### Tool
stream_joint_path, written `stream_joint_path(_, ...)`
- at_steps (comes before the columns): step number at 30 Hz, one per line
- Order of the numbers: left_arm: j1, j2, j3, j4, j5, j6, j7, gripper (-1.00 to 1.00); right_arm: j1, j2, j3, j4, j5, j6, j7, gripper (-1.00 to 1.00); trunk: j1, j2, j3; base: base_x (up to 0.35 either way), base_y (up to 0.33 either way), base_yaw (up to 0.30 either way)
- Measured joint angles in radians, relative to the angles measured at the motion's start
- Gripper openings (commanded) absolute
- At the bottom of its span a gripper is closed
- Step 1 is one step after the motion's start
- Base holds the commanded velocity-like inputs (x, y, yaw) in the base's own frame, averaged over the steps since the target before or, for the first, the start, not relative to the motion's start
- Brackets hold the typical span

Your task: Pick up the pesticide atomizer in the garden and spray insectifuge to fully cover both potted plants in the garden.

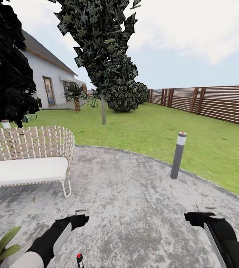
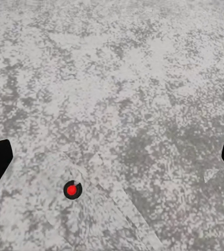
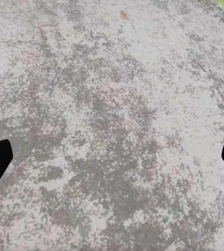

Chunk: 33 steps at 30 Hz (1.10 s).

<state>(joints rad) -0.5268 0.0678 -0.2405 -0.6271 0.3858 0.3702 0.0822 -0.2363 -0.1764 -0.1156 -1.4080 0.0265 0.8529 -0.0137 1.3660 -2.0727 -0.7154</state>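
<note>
The pesticide atomizer [image 1: 80, 260] stands on the patio [image 1: 134, 208] just beside the left gripper [image 1: 81, 213], whose fingers are spread wide and empty. I'd drop straight down over its red tip [image 2: 72, 190] and center before closing.

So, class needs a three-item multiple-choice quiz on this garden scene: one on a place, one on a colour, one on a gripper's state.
1. Where does the atomizer stand?
A. on the bench
B. on the patio by the left arm
C. on the lawn

2. What colour is its spray tip?
A. red
B. blue
C. yellow

3. What state is the left gripper in?
A. shut on the atomizer
B. open, holding nothing
C. shut on a leaf

Answers: B, the head view shows it on the patio beside the left arm; A, the left wrist view shows a red tip from above; B, its fingers sit far apart over bare stone.
</note>
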Motion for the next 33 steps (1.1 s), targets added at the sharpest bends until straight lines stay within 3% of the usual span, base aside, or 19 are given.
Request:
stream_joint_path(1,0.000,0.000,-0.001,0.001,0.000,-0.077,-0.001,1.00,0.000,0.000,0.000,0.000,0.000,0.000,0.000,1.00,0.004,-0.007,-0.003,0.000,0.000,0.000)
stream_joint_path(3,0.000,0.000,-0.002,0.003,0.001,-0.098,0.000,1.00,0.000,0.000,0.000,0.000,0.000,0.000,0.000,1.00,0.012,-0.021,-0.009,0.000,0.000,0.000)
stream_joint_path(14,0.001,0.007,0.001,0.050,0.000,-0.163,0.046,1.00,0.000,0.000,0.000,0.000,0.001,0.000,0.000,1.00,0.054,-0.098,-0.044,0.000,0.000,0.000)
stream_joint_path(18,0.000,0.027,0.000,0.068,-0.002,-0.163,0.034,1.00,0.000,-0.001,-0.003,0.000,0.000,0.001,0.005,1.00,0.069,-0.126,-0.056,0.000,0.000,0.000)
stream_joint_path(20,0.000,0.047,0.000,0.081,-0.002,-0.157,-0.005,1.00,-0.018,-0.011,-0.007,-0.008,0.000,0.025,0.005,1.00,0.077,-0.140,-0.063,0.000,0.000,0.000)
stream_joint_path(22,0.000,0.070,0.000,0.093,-0.002,-0.154,-0.077,1.00,-0.115,-0.025,-0.007,-0.008,0.004,0.101,0.003,1.00,0.084,-0.154,-0.069,0.000,0.000,0.000)
stream_joint_path(24,-0.001,0.078,0.001,0.097,-0.001,-0.152,-0.107,1.00,-0.299,-0.033,-0.006,-0.007,0.013,0.145,0.001,1.00,0.092,-0.168,-0.075,0.000,0.000,0.000)
stream_joint_path(28,-0.001,0.081,0.000,0.097,-0.003,-0.114,-0.115,1.00,-0.465,-0.052,0.008,0.003,0.039,0.164,-0.002,1.00,0.107,-0.196,-0.088,0.000,0.000,0.000)
stream_joint_path(31,-0.001,0.082,0.000,0.097,-0.003,-0.091,-0.118,1.00,-0.509,-0.047,0.029,0.004,0.070,0.166,-0.002,1.00,0.119,-0.217,-0.097,0.000,0.000,0.000)
stream_joint_path(32,-0.001,0.083,0.000,0.096,-0.003,-0.088,-0.119,1.00,-0.515,-0.031,0.032,0.001,0.073,0.166,-0.002,1.00,0.123,-0.224,-0.100,0.000,0.000,0.000)
stream_joint_path(33,-0.001,0.084,0.001,0.096,-0.003,-0.090,-0.116,1.00,-0.519,0.008,0.034,-0.004,0.075,0.165,-0.002,1.00,0.127,-0.231,-0.103,0.000,0.000,0.000)
